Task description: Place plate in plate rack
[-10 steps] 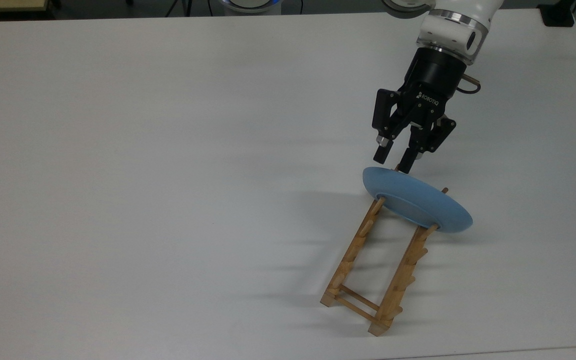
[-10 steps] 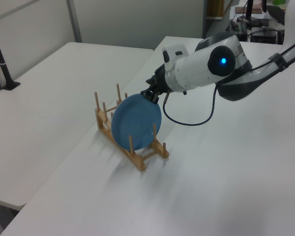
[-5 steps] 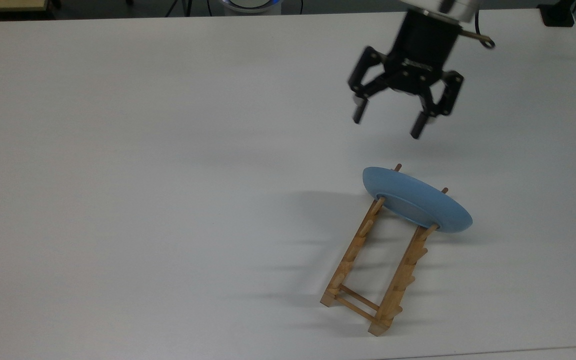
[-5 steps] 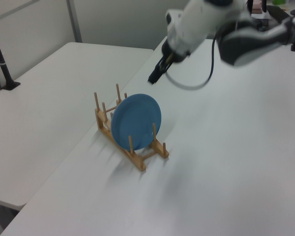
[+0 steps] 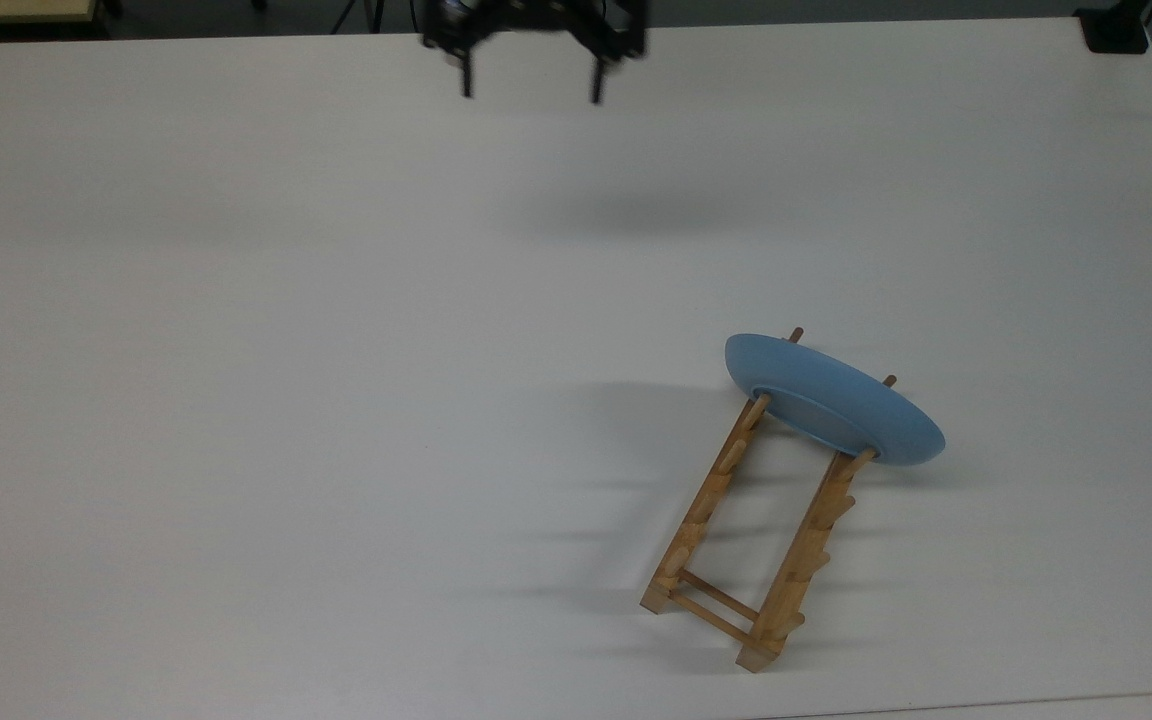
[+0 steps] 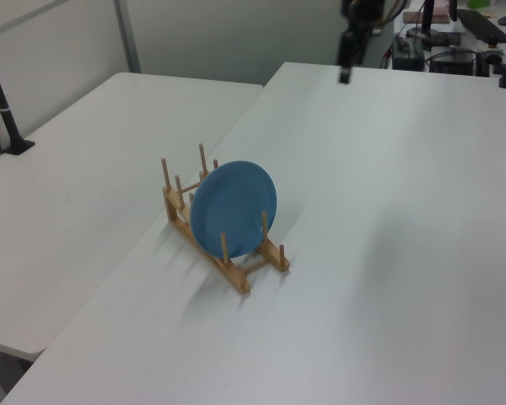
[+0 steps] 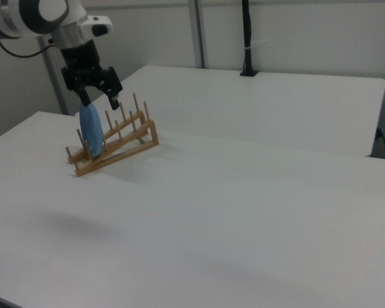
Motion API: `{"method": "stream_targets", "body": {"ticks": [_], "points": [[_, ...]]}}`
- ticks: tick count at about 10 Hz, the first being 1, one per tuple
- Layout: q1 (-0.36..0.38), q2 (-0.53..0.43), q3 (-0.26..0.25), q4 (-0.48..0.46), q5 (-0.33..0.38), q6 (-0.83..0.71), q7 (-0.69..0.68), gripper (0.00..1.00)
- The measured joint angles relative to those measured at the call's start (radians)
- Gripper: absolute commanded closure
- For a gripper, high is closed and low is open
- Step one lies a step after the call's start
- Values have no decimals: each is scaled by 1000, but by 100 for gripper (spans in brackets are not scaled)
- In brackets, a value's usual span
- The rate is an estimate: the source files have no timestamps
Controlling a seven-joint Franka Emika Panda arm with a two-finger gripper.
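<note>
Over the white table [image 5: 236,400], the pincer [image 5: 530,92] hangs spread, tips down.

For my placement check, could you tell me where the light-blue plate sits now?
The round light-blue plate stands on edge between pegs at the light-wood rack's upper end, in the top view's lower right.

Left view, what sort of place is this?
Probably a lab or office room: plain white tables pushed together, a desk with a keyboard at the back, and partition walls.
</note>
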Motion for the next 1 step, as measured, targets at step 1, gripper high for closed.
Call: {"method": "stream_targets", "body": {"ticks": [1], "points": [[-58, -27, 1, -1, 27, -66, -91, 0]]}}
